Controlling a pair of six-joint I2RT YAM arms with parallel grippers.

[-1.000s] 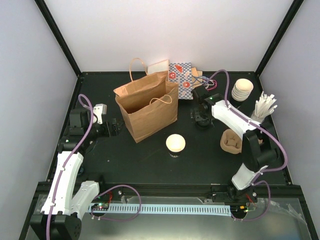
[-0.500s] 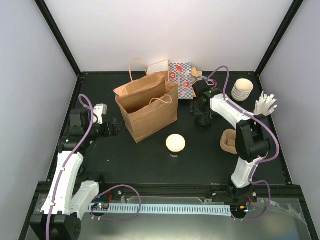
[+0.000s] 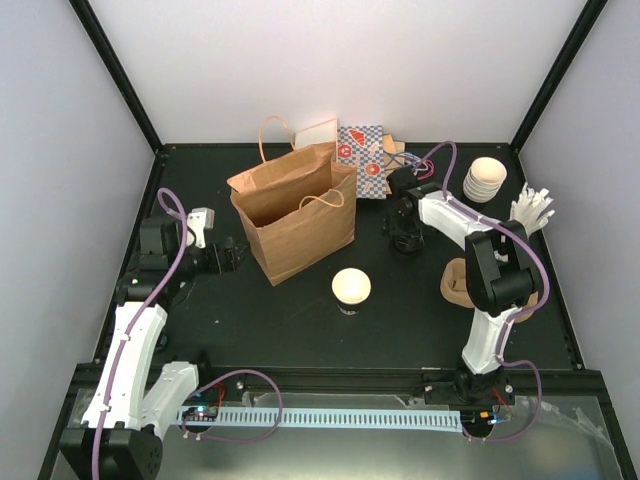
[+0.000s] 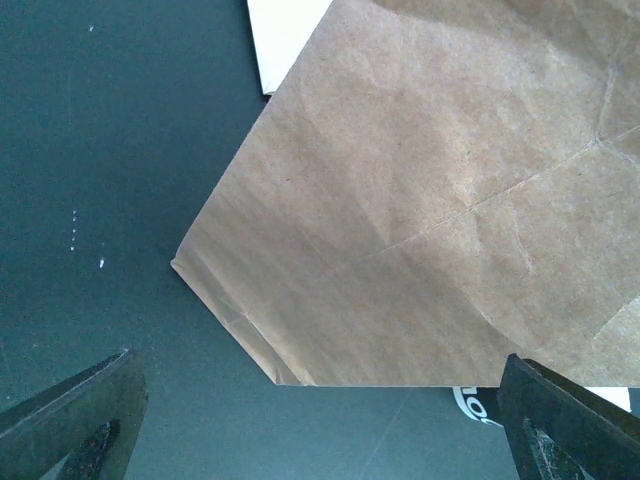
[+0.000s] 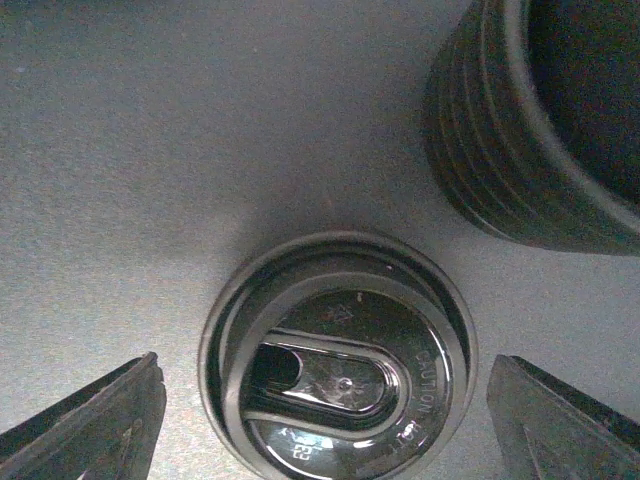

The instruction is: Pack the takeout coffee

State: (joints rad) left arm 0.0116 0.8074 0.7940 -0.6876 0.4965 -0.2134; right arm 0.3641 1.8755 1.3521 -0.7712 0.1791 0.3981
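A small cream paper cup [image 3: 351, 286] with a dark base stands open, with no lid on it, in the middle of the table. A brown paper bag [image 3: 293, 215] stands open behind it; the left wrist view [image 4: 450, 190] shows its side. My right gripper [image 3: 404, 238] is open and hangs low over a loose black lid [image 5: 338, 350] that lies flat on the table, one fingertip on each side of it, apart from it. A stack of black lids [image 5: 545, 120] stands just beside. My left gripper [image 3: 232, 255] is open and empty at the bag's left side.
A stack of cream cups [image 3: 484, 180] stands at the back right, white stirrers [image 3: 530, 212] at the right edge, and brown cardboard sleeves [image 3: 458, 283] to the right of the cup. Patterned packets [image 3: 361, 158] lean behind the bag.
The right arm's elbow has swung in toward the left and back while its gripper stayed over the black lids. The left arm, cup and bag have not moved.
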